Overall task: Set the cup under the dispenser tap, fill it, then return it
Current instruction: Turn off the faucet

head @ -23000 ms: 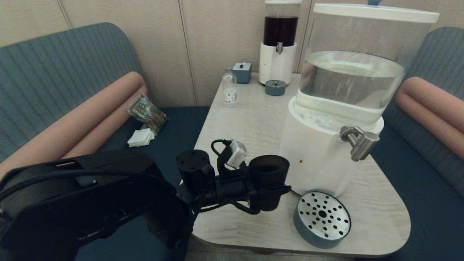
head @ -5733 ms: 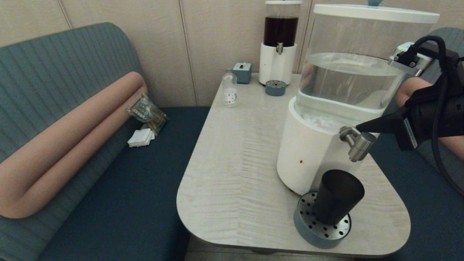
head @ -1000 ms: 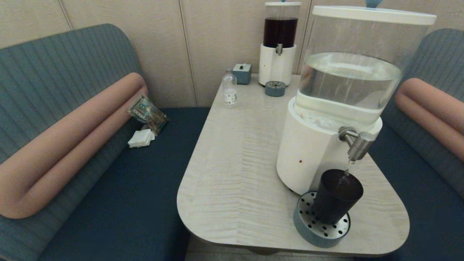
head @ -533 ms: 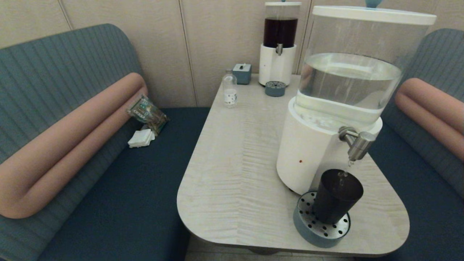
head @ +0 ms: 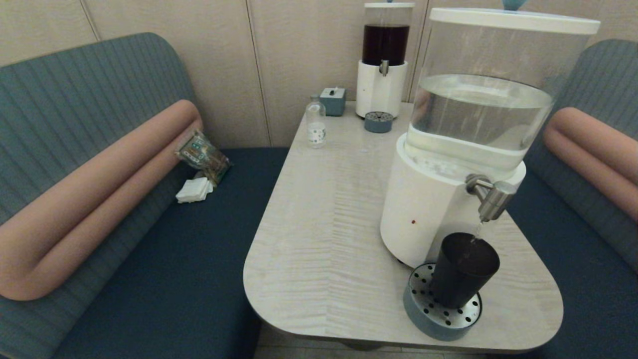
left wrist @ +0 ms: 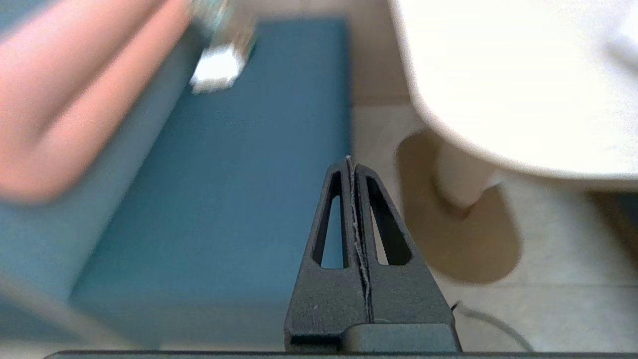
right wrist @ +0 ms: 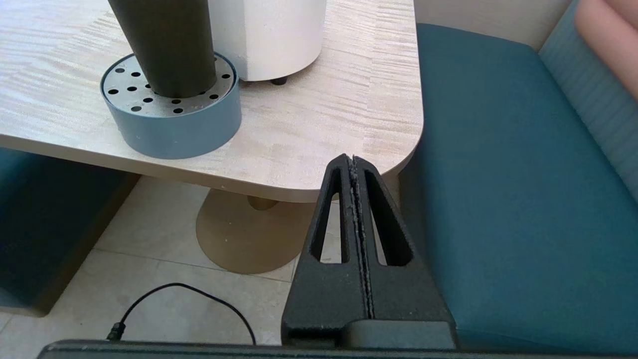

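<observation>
The small, smoky-black tapered plastic cup (head: 464, 270) is set upright on the round perforated metal drip tray (head: 417, 311) at the table's near right corner, directly under the brushed-metal dispenser tap (head: 492, 198); a thin stream is seen falling into it; both the right gripper (right wrist: 353, 164) and the left gripper (left wrist: 351, 167) are clenched on nothing, in the air off the table's near side; the right one is judged nearer, the cup lying to its far left.

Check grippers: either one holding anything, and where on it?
Nothing held. Left gripper and right gripper are shut on nothing, in the air off the table's near side; the cup stands alone under the tap.
</observation>
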{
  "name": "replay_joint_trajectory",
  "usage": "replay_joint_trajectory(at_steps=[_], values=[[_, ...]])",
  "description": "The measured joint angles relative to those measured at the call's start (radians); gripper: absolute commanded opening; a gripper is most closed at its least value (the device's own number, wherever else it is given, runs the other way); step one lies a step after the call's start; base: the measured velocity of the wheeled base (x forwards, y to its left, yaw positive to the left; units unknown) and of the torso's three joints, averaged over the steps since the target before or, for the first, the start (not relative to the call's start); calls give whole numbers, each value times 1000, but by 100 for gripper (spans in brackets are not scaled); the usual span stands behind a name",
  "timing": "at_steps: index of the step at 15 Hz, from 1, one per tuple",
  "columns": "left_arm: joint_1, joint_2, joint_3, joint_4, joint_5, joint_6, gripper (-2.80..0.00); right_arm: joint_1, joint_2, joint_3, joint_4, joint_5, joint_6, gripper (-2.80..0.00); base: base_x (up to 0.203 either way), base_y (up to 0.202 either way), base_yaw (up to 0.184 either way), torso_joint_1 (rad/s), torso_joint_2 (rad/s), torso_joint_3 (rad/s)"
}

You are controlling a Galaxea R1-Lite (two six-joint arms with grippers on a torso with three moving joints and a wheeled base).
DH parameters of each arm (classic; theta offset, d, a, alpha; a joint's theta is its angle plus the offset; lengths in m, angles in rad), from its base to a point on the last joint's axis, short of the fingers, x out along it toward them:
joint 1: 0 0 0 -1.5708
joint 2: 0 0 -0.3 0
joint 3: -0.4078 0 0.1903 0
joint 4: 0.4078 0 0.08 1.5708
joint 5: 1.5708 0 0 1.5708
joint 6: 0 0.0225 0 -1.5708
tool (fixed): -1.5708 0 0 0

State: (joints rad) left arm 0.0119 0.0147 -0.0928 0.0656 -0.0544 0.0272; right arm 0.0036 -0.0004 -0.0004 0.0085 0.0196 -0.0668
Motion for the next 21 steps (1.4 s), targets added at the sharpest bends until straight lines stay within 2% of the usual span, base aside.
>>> replay_joint_trajectory(at_steps=[4, 9, 10, 13, 15, 16, 18, 20, 21], values=[[-4, 187, -286, 23, -103, -13, -280, 0, 0, 0, -1, 0, 6, -280, 0, 0, 0, 0, 0, 0], [-11, 579, -661, 9, -385, -117, -280, -1, 0, 0, 0, 0, 10, -280, 0, 0, 0, 0, 0, 0], [-11, 673, -750, -11, -426, -143, -280, -1, 0, 0, 0, 0, 10, -280, 0, 0, 0, 0, 0, 0], [-21, 942, -982, -135, -493, -219, -280, -1, 0, 0, 0, 0, 9, -280, 0, 0, 0, 0, 0, 0], [-51, 1083, -1085, -192, -567, -233, -280, 0, 0, 0, -3, 4, -36, -280, 0, 0, 0, 0, 0, 0], [-76, 1136, -1119, -168, -628, -232, -280, -1, 0, 0, -3, 6, -66, -280, 0, 0, 0, 0, 0, 0], [-129, 1213, -1201, -34, -699, -198, -280, 0, 0, 0, -2, 3, -25, -280, 0, 0, 0, 0, 0, 0], [-191, 1281, -1299, 137, -708, -115, -280, -1, 0, 0, -6, -4, 52, -280, 0, 0, 0, 0, 0, 0], [-229, 1320, -1355, 218, -703, -62, -280, -1, 0, 0, -7, -5, 60, -280, 0, 0, 0, 0, 0, 0]])
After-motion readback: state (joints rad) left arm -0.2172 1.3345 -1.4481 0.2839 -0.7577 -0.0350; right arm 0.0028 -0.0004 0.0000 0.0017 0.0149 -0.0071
